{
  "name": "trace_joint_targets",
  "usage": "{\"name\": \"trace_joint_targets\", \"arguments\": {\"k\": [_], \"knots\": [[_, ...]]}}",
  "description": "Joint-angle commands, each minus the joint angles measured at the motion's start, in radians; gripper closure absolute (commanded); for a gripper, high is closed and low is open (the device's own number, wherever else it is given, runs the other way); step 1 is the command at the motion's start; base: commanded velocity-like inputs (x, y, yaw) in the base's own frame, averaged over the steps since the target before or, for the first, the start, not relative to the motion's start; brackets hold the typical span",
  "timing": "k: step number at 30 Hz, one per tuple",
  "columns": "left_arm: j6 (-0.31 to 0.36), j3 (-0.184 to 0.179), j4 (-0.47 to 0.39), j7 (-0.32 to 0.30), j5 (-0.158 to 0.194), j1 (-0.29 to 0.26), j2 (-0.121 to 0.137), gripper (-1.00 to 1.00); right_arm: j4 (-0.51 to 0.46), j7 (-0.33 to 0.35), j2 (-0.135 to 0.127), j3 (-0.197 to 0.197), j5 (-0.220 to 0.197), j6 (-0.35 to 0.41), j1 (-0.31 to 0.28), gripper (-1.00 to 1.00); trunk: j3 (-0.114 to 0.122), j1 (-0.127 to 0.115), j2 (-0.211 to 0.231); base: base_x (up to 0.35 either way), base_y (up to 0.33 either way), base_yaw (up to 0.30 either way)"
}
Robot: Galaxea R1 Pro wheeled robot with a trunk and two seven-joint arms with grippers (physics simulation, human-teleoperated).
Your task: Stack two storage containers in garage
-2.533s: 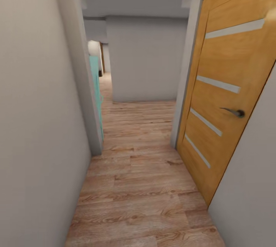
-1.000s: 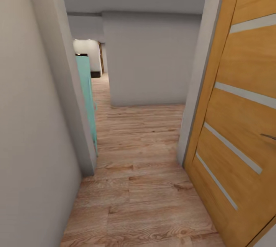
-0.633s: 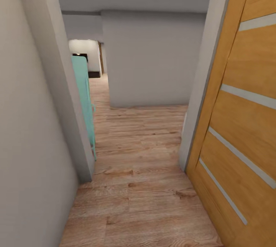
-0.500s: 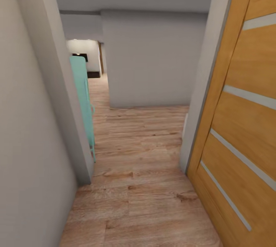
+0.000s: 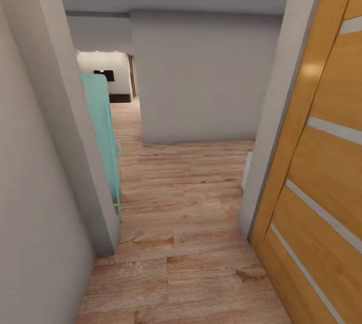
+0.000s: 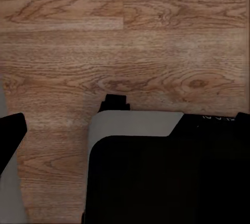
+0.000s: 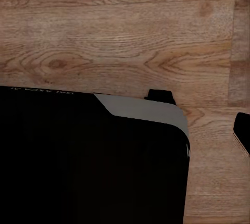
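Narrow wood-floored corridor (image 5: 186,243); orange door (image 5: 322,163) right, teal panel (image 5: 103,133) left; grippers' state unclear

A home hallway: wood plank floor (image 5: 186,243), plain grey walls (image 5: 201,78), an orange panelled door (image 5: 322,163).

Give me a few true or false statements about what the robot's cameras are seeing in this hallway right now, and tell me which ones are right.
1. The floor is light wood plank. True.
2. A wooden door with pale horizontal strips stands at the right of the head view. True.
3. A red car is parked ahead. False: a plain grey wall faces the robot.
4. A turquoise panel shows past the left wall corner. True.
5. The wrist views look down on grey concrete. False: both show wood planks beneath the robot's dark base.
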Motion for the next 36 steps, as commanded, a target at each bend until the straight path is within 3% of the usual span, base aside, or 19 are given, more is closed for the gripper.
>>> {"name": "trace_joint_targets", "arguments": {"k": [1,36], "knots": [[0.004,0.002,0.0,0.002,0.006,-0.001,0.0,-1.0,0.003,-0.001,0.001,0.008,-0.008,-0.005,-0.001,-1.0,-0.001,0.001,-0.001,0.32,0.0,0.0],[0.007,0.002,0.0,-0.002,0.005,-0.001,-0.005,-1.0,0.003,-0.001,0.0,0.01,-0.005,-0.005,-0.001,-1.0,-0.001,0.001,-0.001,0.32,0.0,0.0]]}}
